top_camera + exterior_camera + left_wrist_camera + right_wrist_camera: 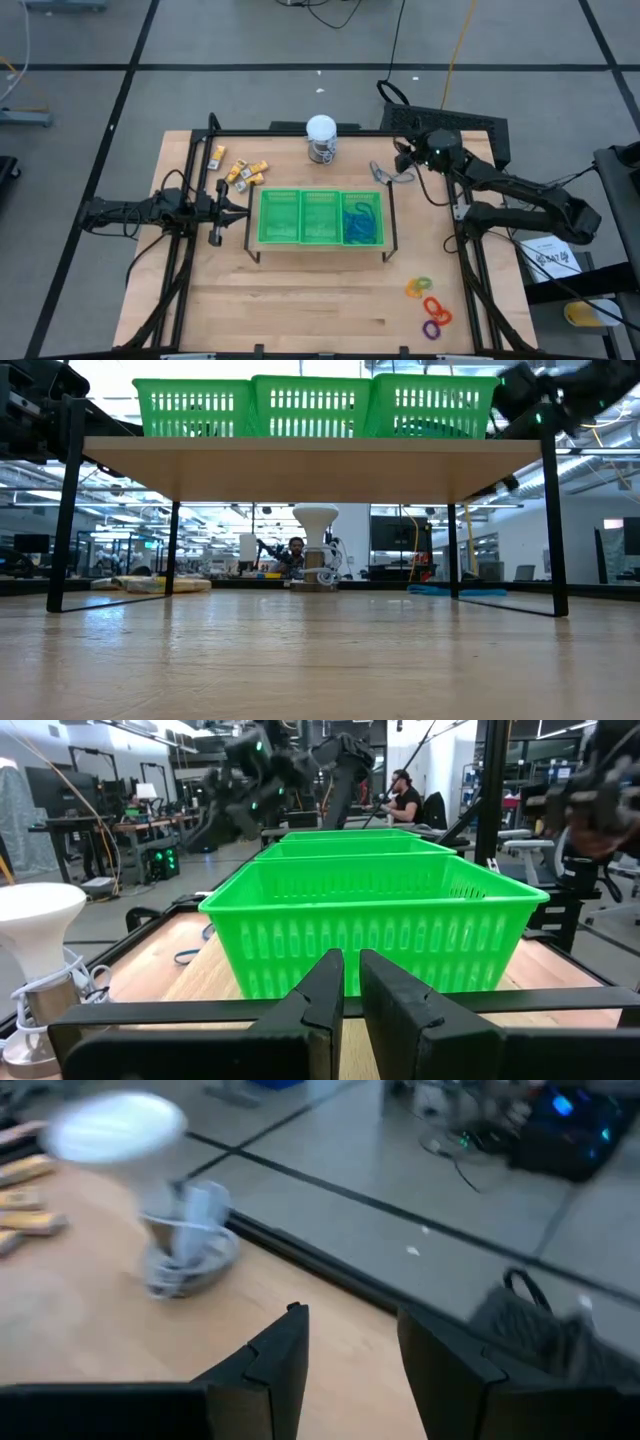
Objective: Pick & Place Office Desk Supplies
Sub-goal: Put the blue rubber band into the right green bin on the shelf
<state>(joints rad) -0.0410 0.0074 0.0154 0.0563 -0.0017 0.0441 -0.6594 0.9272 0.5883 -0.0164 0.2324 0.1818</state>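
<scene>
Both arms are dark, near-black, built of slim jointed links, with thin black cables looping beside the links of the left arm (pixel 140 212) and the right arm (pixel 520 195). Each ends in two flat, angular black fingers, seen close on the left gripper (pixel 350 995) and the right gripper (pixel 350 1350). A small green light seems to glow near the right arm's wrist, though it is blurred.
</scene>
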